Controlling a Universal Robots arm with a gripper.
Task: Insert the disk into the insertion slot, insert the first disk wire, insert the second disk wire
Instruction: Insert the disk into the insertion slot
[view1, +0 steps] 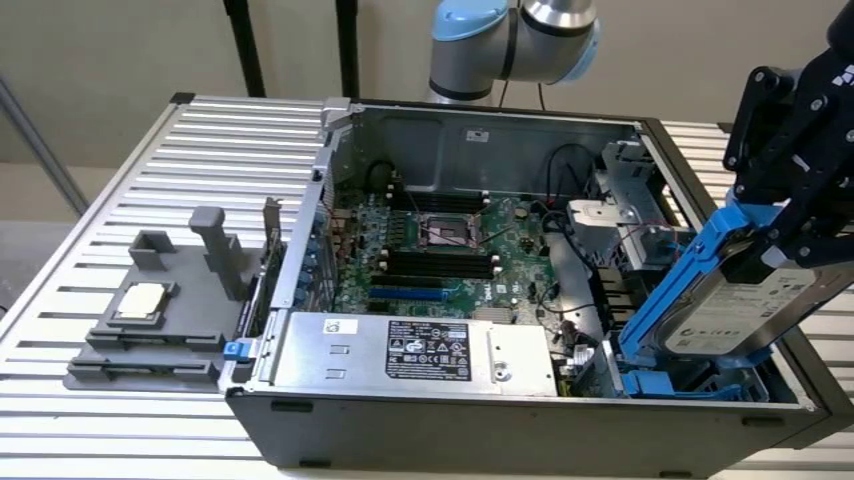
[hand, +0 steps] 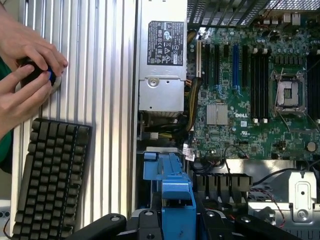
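As things stand, grip: gripper (view1: 790, 240) clamps the disk (view1: 741, 315).
Relation: disk tilted, lower end just above the insertion slot (view1: 667, 384).

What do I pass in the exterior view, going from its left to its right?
grey fixture → silver box with black label → the disk, tilted, in its blue carrier. Motherboard left out: it overlaps the silver box.

This was a robotics lab. An opened computer tower (view1: 534, 425) lay on a slatted aluminium table (view1: 227, 150) by a robot arm (view1: 514, 40), a keyboard (hand: 50, 175) near a person's hands (hand: 27, 55).
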